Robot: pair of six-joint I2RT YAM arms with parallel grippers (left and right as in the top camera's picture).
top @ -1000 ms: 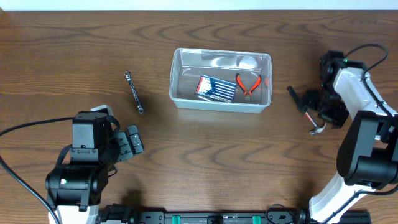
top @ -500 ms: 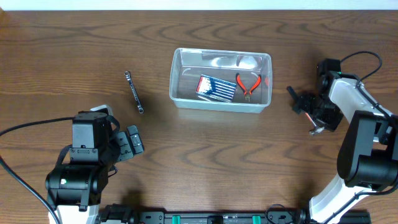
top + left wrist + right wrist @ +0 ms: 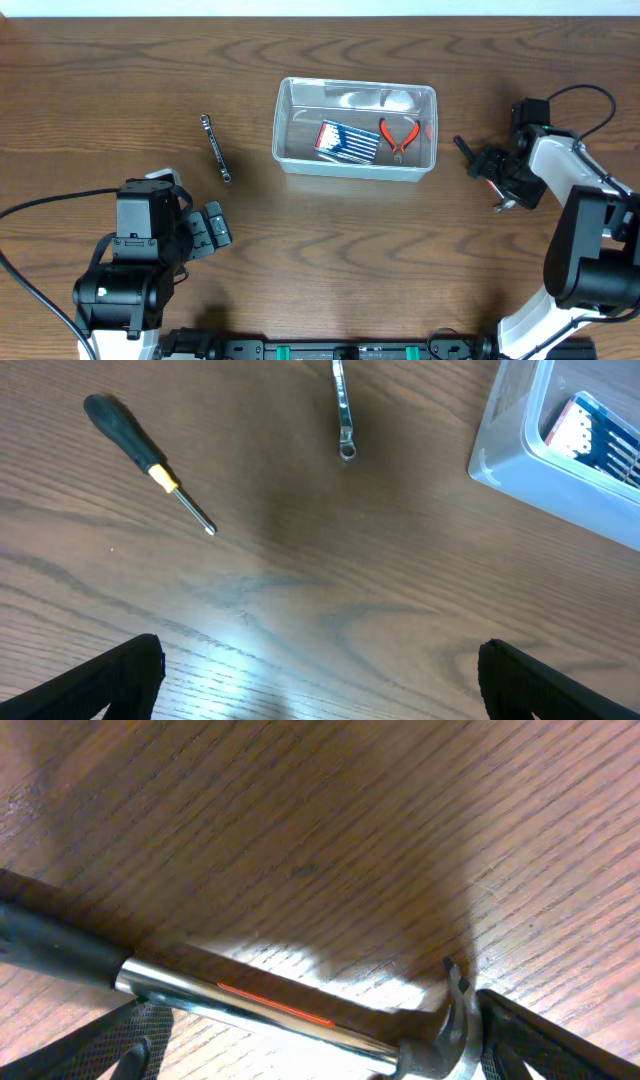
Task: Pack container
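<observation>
Well left of the container (image 3: 350,168), the left tool (image 3: 212,228) hangs with jaws apart. A wrench (image 3: 215,148) lies nearer the container's left wall. The container holds a striped packet (image 3: 348,141) and red pliers (image 3: 400,137). Right of the container, the right tool (image 3: 495,170) is spread wide astride a hammer (image 3: 260,1005) on the bench (image 3: 330,270).

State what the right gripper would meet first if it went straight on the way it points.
Probably the hammer: its chrome shaft lies across the gap between the right gripper's open jaws.
</observation>
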